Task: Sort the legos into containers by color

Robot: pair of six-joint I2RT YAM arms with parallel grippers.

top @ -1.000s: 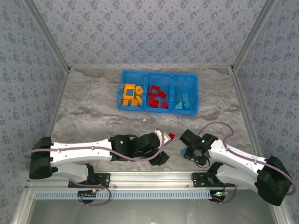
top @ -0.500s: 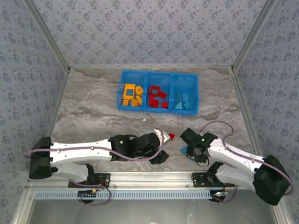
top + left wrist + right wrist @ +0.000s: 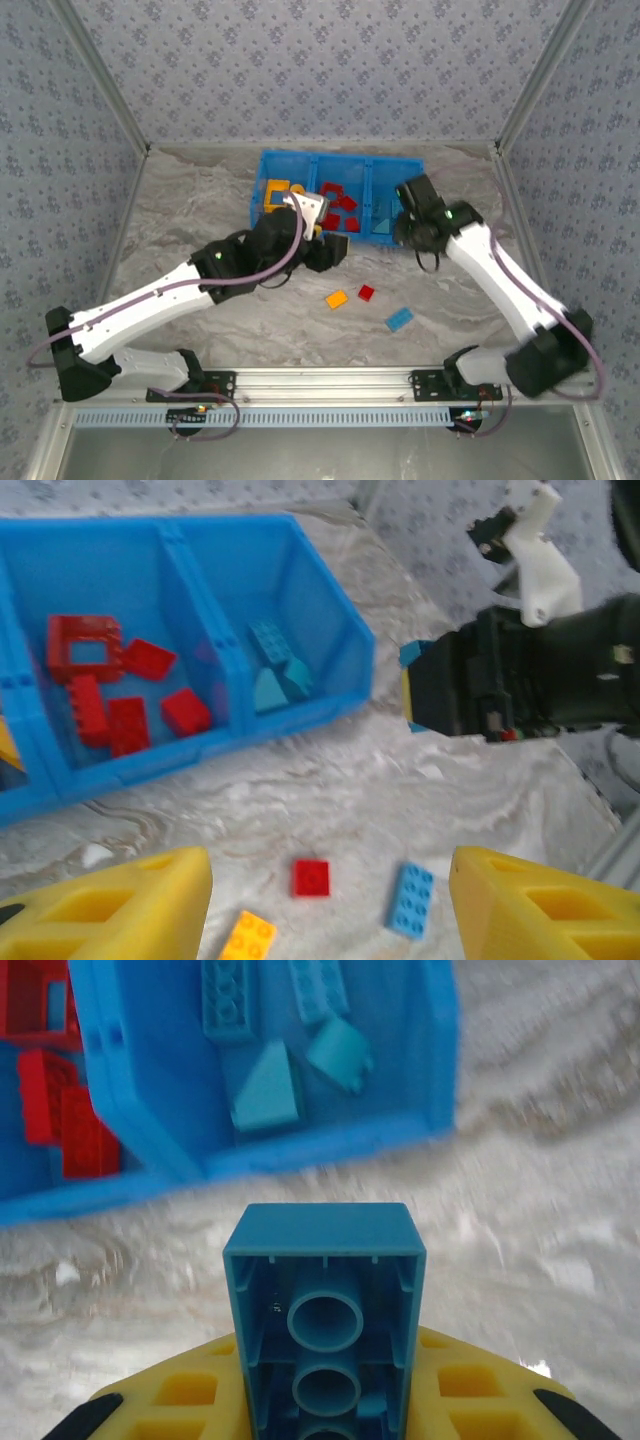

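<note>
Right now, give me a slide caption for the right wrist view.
Right gripper holds a light blue brick, underside toward camera, near the blue bin holding matching pieces.

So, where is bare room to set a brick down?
Bare: the table left of the bin, up to the side wall, and the strip between the loose bricks and the near rail. Crowded: in front of the bin, with the left end effector, the right end effector and those bricks.

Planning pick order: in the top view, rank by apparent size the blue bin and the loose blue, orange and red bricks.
1. blue bin, by far.
2. loose blue brick and loose orange brick: too alike to rank.
3. loose red brick, smallest.
</note>
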